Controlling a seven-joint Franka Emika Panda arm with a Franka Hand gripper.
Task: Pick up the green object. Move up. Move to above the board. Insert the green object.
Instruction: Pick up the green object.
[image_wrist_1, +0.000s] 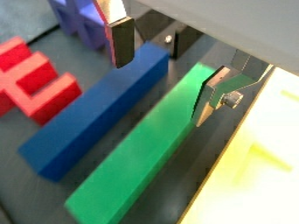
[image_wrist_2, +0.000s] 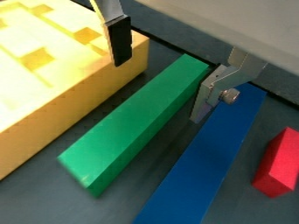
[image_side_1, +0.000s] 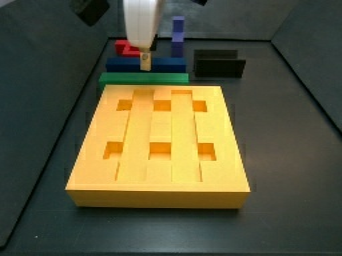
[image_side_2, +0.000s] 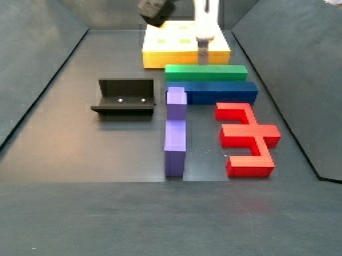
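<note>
Counted on the counter: one gripper (image_side_2: 205, 41), one yellow board (image_side_1: 163, 145), one green bar (image_side_2: 206, 72), one blue bar (image_side_2: 221, 94), one purple bar (image_side_2: 175, 130), one red E-shaped piece (image_side_2: 245, 138), one black fixture (image_side_2: 124, 98).

The gripper (image_wrist_2: 163, 74) hovers above the green bar (image_wrist_2: 135, 124), fingers apart. The board (image_wrist_2: 52, 83) crowds one side, the blue bar (image_wrist_2: 211, 162) the other; narrow gaps only.

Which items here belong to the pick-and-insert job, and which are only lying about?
Job items:
- green object, on the floor beside the board
- board, holes unfilled
- claw, open, above the green object

Just lying about:
- blue bar, alongside the green object
- purple bar
- red piece
- fixture
</note>
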